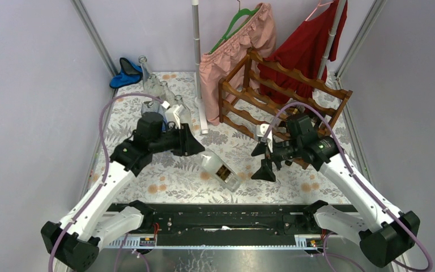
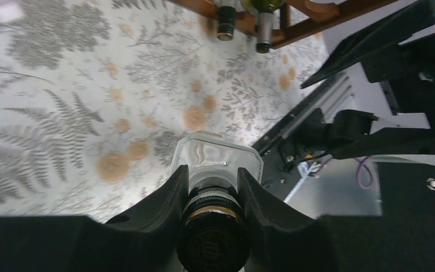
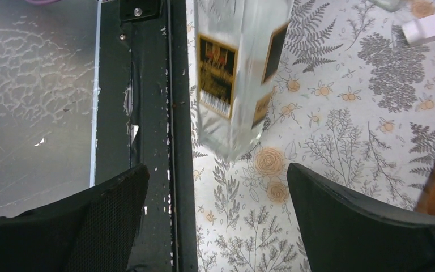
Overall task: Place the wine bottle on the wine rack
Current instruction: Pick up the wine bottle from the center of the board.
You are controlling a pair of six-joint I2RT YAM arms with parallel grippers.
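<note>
A clear square wine bottle with a dark label and black cap is held tilted above the floral table cover at the middle. My left gripper is shut on its neck; the left wrist view shows both fingers clamped on the neck just below the cap. My right gripper is open and empty, just right of the bottle's base; in its wrist view the bottle lies beyond the spread gripper. The reddish-brown wine rack stands at the back right, behind the right gripper.
Several clear bottles stand at the back left by a blue object. A white pole, a pink garment and a red garment hang behind the rack. Two bottle necks poke from the rack. The black base rail lies along the near edge.
</note>
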